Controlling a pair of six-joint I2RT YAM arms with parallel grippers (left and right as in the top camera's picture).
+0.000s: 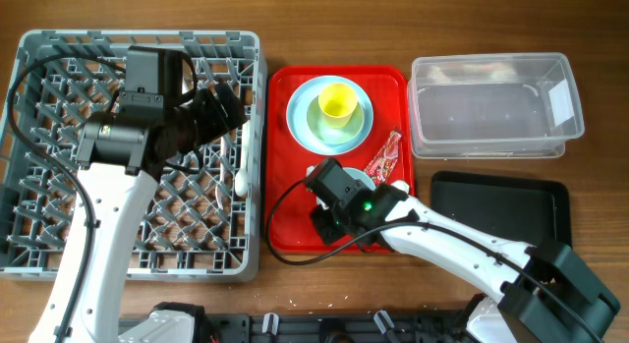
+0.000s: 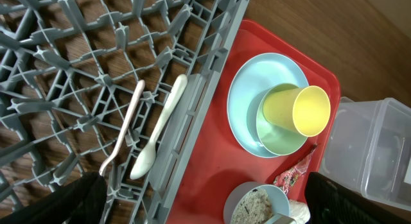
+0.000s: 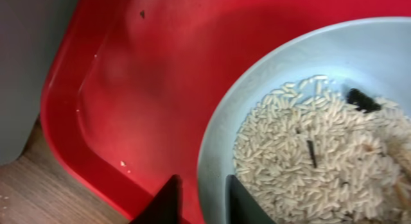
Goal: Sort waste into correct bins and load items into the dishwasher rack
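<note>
My right gripper stands astride the rim of the small light blue bowl, one finger inside against the rice scraps, the other outside with a sliver of red tray showing between it and the bowl wall. The left wrist view shows that bowl beside a white tissue and the red wrapper. The yellow cup lies in the pale green bowl on the light blue plate. The fork and spoon lie in the grey rack. My left gripper hangs wide open over the rack's right edge.
The red tray sits between the rack and the bins. The clear tub stands at the back right, with the black tray in front of it. My right arm crosses the black tray's near left corner.
</note>
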